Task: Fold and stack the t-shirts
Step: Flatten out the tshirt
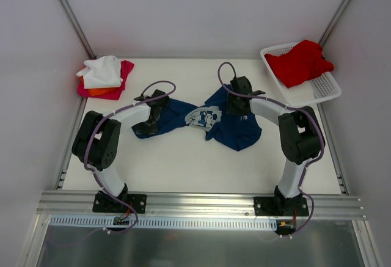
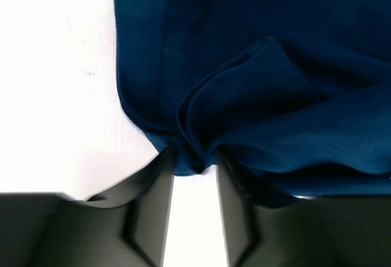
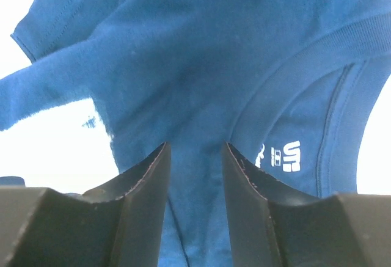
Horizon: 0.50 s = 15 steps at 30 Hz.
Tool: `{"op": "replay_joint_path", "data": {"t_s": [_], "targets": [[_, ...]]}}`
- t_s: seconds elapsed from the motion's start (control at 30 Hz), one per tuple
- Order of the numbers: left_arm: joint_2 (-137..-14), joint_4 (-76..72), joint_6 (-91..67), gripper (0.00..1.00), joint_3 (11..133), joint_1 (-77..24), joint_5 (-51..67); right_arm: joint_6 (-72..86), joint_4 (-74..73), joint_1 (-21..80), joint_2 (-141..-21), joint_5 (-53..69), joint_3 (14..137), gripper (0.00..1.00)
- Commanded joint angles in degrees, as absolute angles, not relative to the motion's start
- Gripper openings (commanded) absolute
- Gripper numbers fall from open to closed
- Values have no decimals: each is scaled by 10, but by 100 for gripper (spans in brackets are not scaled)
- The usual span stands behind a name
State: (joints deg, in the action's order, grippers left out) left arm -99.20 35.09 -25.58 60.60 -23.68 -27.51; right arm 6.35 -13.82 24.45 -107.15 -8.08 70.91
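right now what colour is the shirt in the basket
Red t-shirt, clearest from the top external view.

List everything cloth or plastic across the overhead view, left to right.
Pile of white, orange and magenta t-shirts → navy t-shirt → red t-shirt lying in the white basket.

overhead from behind, wrist views close, sharing navy t-shirt [image 1: 241,134]
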Motion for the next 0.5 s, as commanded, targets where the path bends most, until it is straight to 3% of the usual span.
{"op": "replay_joint_path", "data": {"t_s": [0.0, 0.03, 0.13, 0.47], "targets": [[-994, 349, -258, 31, 603, -243, -265, 60, -145, 243, -1026, -73, 700, 42], [-997, 348, -258, 20, 601, -242, -261, 58, -145, 243, -1022, -74, 697, 42], [-997, 349, -256, 0, 604, -243, -258, 55, -146, 243, -1011, -79, 691, 42], [-869, 384, -243, 0, 637, -247, -250, 60, -134, 243, -1020, -75, 679, 41]]}}
